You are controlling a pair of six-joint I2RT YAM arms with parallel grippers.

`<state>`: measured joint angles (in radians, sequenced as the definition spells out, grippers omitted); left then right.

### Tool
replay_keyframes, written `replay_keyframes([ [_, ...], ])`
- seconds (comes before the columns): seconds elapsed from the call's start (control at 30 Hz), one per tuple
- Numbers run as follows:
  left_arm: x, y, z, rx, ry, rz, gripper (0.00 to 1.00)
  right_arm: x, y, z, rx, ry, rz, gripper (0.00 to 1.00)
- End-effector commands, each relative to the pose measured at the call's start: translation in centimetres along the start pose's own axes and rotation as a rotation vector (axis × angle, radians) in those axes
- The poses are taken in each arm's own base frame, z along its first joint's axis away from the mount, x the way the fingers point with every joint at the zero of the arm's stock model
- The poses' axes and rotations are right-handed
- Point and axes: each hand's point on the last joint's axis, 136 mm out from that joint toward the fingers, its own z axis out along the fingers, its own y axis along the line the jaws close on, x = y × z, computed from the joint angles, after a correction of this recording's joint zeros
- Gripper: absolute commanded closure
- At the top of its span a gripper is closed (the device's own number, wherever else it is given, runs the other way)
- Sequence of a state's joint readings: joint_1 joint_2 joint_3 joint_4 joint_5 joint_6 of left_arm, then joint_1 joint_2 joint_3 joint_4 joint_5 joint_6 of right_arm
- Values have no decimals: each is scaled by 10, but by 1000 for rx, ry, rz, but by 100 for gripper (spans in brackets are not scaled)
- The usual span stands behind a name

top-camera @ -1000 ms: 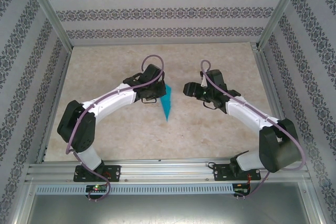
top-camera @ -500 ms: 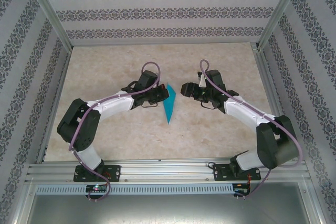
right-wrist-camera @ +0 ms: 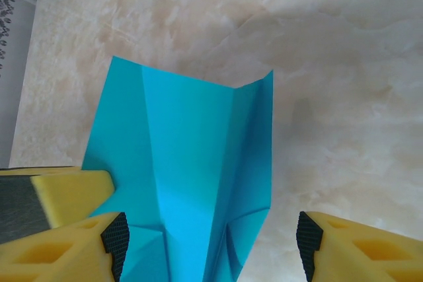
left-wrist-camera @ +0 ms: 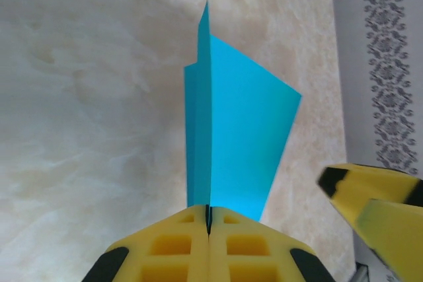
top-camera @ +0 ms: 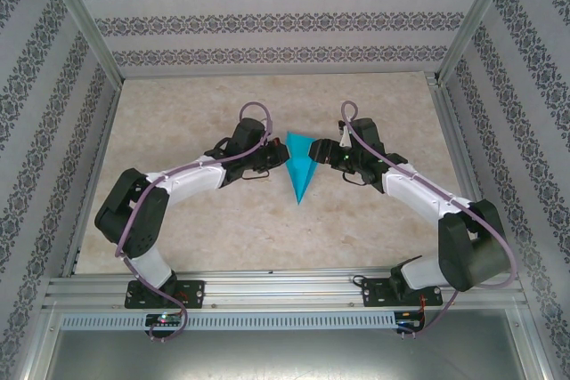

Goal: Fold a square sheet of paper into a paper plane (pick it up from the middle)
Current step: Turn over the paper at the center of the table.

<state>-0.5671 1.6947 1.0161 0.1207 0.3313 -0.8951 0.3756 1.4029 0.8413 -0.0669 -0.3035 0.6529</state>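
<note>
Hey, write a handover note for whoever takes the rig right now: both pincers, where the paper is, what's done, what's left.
Left pincer: shut on the paper plane along its centre fold, holding it over the middle of the table.
Right pincer: open, fingers either side of the plane's wide end, not gripping.
Done: sheet folded into a pointed dart with wings.
Left: probably a last grip or wing adjustment, then setting it down.

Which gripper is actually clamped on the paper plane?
The left gripper, shut on the centre fold of the paper plane; the right gripper stands open around it.
</note>
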Motion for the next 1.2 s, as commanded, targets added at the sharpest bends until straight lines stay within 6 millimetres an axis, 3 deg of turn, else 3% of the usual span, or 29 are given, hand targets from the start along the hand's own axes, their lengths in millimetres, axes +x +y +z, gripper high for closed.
replay_keyframes([
  [0.0,-6,35,3,-83,-72,-52,98,4,-4,5,20,17,8,30],
  [0.1,2,60,7,-140,-76,-76,99,7,-3,10,19,34,6,30],
  [0.27,10,85,0,-222,-94,-110,99,13,0,15,19,56,-4,30],
  [0.5,17,101,-10,-287,-94,-111,99,31,15,29,23,123,-81,32],
  [0.67,22,108,-10,-304,-82,-115,99,55,33,42,18,193,-160,41],
  [0.87,24,108,-9,-302,-75,-113,99,82,49,57,26,272,-239,60],
  [1.17,27,109,-7,-297,-60,-115,99,94,47,79,92,331,-281,74],
])
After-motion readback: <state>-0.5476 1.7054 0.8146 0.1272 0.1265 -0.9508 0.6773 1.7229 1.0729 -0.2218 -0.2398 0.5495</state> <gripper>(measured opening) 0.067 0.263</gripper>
